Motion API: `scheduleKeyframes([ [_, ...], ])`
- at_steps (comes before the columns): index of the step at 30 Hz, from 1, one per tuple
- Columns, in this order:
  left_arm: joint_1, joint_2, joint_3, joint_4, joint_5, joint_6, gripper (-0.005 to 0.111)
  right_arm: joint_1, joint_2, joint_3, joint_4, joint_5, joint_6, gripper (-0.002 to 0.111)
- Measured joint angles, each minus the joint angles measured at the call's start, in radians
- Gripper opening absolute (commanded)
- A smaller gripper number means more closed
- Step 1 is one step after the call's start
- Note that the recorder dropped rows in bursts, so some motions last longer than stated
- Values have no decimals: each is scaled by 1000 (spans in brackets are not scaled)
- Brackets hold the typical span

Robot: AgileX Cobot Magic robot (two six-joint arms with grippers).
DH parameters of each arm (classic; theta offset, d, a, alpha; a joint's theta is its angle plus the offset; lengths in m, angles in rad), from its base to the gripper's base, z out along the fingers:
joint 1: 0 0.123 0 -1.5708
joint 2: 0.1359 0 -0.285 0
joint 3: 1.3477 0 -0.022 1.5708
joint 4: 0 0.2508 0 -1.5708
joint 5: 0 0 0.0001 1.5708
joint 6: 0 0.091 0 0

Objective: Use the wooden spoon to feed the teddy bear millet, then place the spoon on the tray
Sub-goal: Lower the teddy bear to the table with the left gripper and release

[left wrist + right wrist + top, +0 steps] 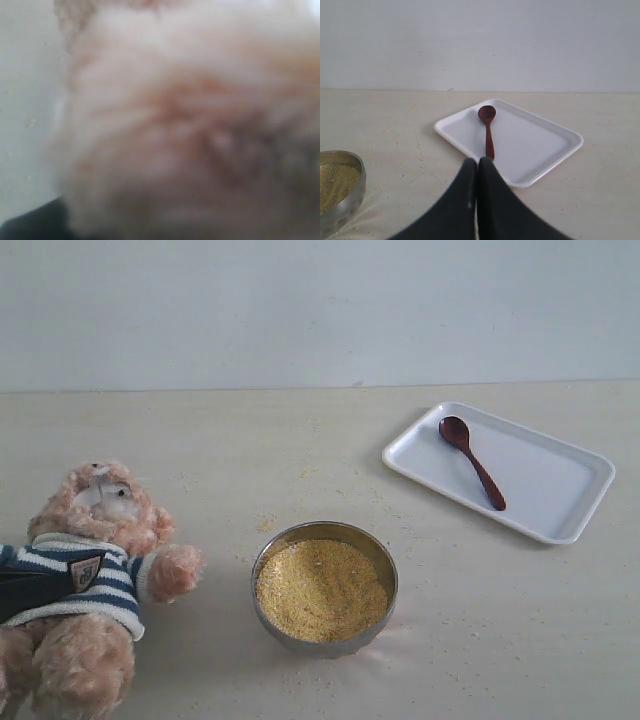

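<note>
The right gripper [478,161] hangs low over the table [500,640], aimed at the tray [535,145]. Its 2 black fingers [495,200] are pressed together along their length and grip nothing; their tips line up with the near end of the wooden spoon [489,135].

The left wrist view is filled with blurred pinkish plush of the teddy bear [190,125], right against the lens. Only a dark sliver shows at a corner, so I cannot tell how wide the left gripper is or whether it has hold of the bear.

In the exterior view the bear lies face up at the near left, 1 paw stretched toward the steel bowl [320,645] but apart from it. The millet [321,589] fills that bowl nearly to the rim, and loose grains dot the table around it. Farthest right, the spoon lies slantwise inside the tray.
</note>
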Motion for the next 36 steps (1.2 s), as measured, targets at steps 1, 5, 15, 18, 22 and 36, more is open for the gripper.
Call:
scheduleKeyframes([
  [1,0,8,0,-5,-3,8,5,0,0,0,0,0,0,0],
  [5,0,33,0,-22,-23,29,7,0,0,0,0,0,0,0],
  [15,0,60,0,-32,-38,42,66,0,0,0,0,0,0,0],
  [18,0,60,0,-32,-30,42,66,0,0,0,0,0,0,0],
  [22,0,60,0,-32,-2,42,66,0,0,0,0,0,0,0],
  [36,0,55,0,51,33,25,76,0,0,0,0,0,0,0],
])
